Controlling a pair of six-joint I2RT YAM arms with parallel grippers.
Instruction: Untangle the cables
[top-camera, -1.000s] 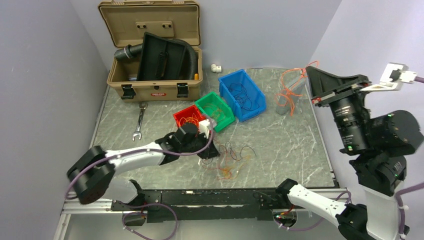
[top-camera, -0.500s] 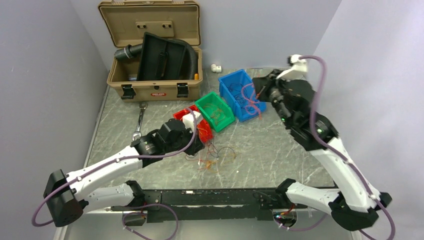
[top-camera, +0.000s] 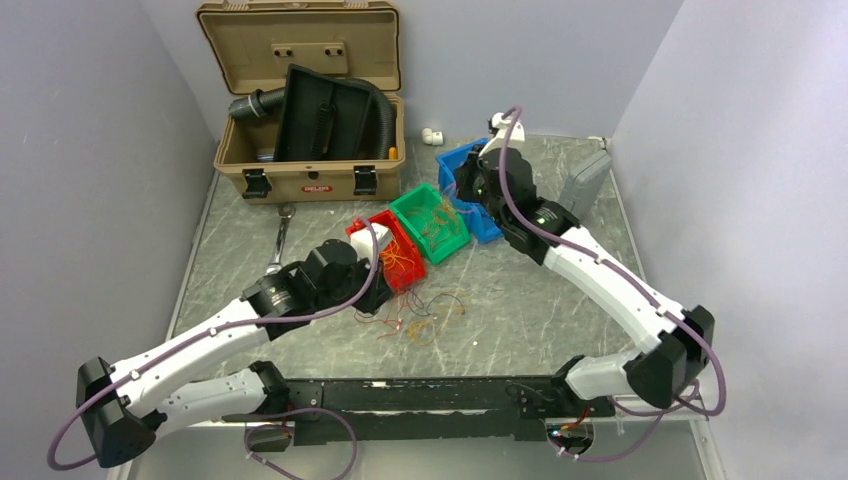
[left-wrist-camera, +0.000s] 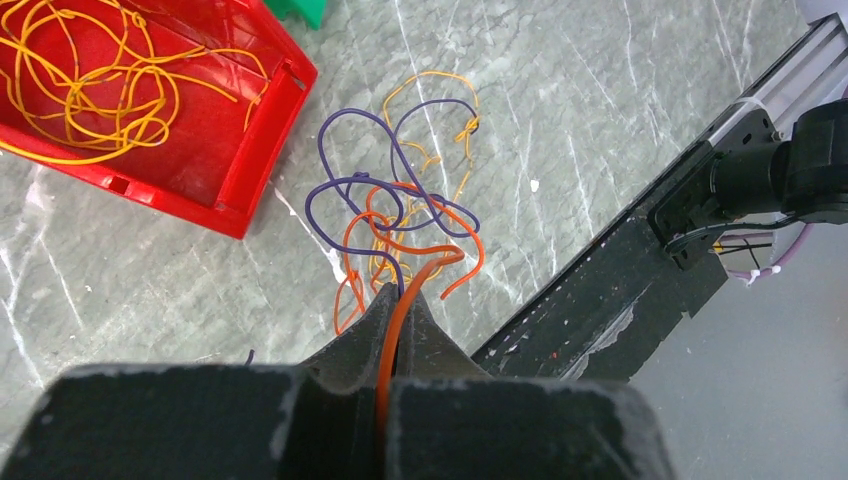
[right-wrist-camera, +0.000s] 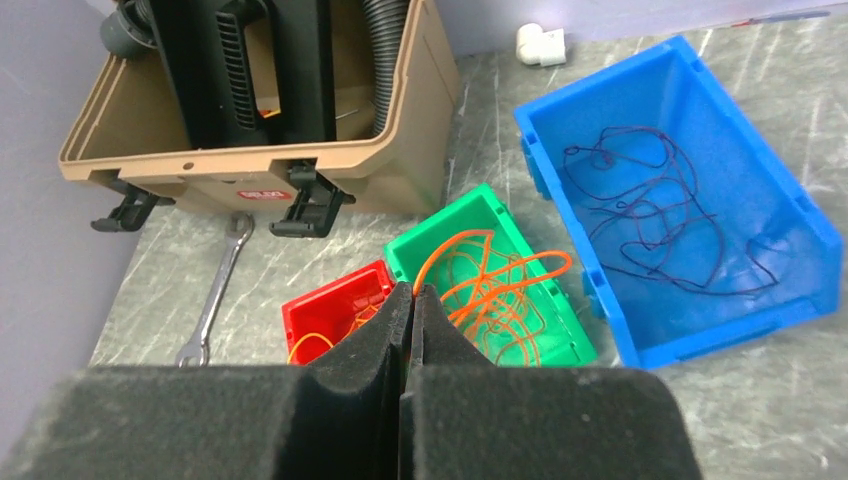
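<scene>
Orange cable (left-wrist-camera: 398, 340) nipped in the left pincer (left-wrist-camera: 400, 295), jaws closed on it. It runs forward into the knot (left-wrist-camera: 400, 215) of purple, orange and yellow strands on the worktop (left-wrist-camera: 600, 120) just ahead of the tips.

Right pincer (right-wrist-camera: 412, 295) closed. Green bin (right-wrist-camera: 450, 215) just beyond it. Cannot tell whether it nips a strand.

Sorting looks mostly done. Red bin (left-wrist-camera: 265, 150), green bin and blue bin (right-wrist-camera: 760, 170) all hold loose cables. Left to do: that one knot.

Red bin's lip crowds the left pincer, ahead and left. Toolbox (right-wrist-camera: 400, 170) and wrench (right-wrist-camera: 215, 300) lie well beyond the right pincer.

Bright, even overhead light, soft shadows; the cables (top-camera: 425, 315) look perhaps slightly blurred from above
</scene>
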